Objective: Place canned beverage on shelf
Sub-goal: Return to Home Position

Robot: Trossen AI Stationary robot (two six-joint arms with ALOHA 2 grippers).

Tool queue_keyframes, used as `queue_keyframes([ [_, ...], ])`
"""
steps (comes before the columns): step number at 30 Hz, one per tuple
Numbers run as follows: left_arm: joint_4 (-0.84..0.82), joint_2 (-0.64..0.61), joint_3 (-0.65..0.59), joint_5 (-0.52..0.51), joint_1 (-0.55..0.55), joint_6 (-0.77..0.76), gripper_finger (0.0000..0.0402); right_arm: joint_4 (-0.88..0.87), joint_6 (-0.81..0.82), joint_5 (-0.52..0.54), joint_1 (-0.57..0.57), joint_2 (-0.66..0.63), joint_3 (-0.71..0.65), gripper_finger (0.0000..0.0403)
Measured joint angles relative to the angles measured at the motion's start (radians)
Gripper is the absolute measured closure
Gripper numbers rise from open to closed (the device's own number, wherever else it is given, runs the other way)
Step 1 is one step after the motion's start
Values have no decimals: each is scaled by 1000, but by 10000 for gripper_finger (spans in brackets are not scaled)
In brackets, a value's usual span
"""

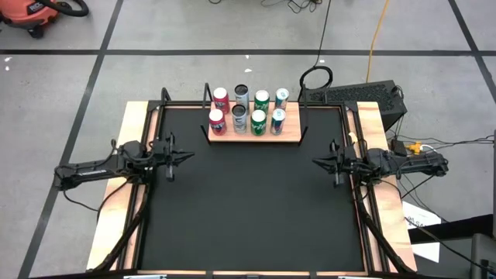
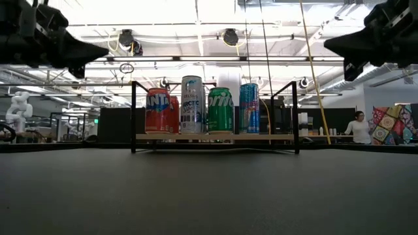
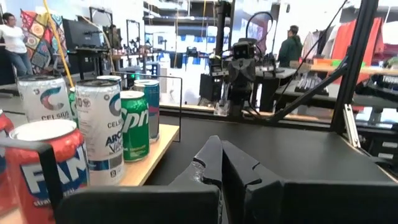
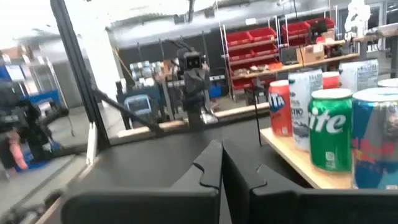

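Observation:
The shelf [image 1: 291, 138], a light wooden board with black rod brackets, stands at the middle of the table's far edge. Several cans stand upright on it in two rows: red [image 1: 216, 120], silver [image 1: 239, 118], green [image 1: 258, 121] and blue [image 1: 277, 118] in front. In the low view the front row reads red [image 2: 157, 111] to blue [image 2: 249, 108]. My left gripper [image 1: 186, 157] hovers shut at the table's left side, pointing level toward the right. My right gripper [image 1: 316, 162] hovers shut at the right side, pointing left. Neither holds anything.
The black tabletop [image 1: 248, 209] lies bare between the two arms, with wooden rims left and right. A black device [image 1: 364, 97] and a cable loop [image 1: 316, 77] sit beyond the far right corner. People stand in the room behind [image 2: 358, 127].

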Motion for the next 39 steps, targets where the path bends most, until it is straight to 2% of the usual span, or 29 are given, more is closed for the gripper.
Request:
queue_keyframes([
  [8, 14, -57, -26, 1, -1, -28, 401, -25, -49, -2, 0, -12, -2, 403],
  [15, 20, -54, -27, 10, -1, -75, 401, -14, -1, -3, 0, -8, -23, 403],
  [21, 40, -57, -27, 2, -3, -30, 401, -13, -35, -3, 0, -9, -24, 403],
  [26, 33, -57, -27, 114, -3, -57, 401, -7, -37, -3, 0, -11, -24, 403],
  [33, 66, -57, -28, 95, -3, -98, 401, -24, -60, -1, 0, -11, -25, 403],
  [39, 30, -57, -28, 98, -4, -101, 401, -24, -47, -2, 0, -11, -25, 403],
])
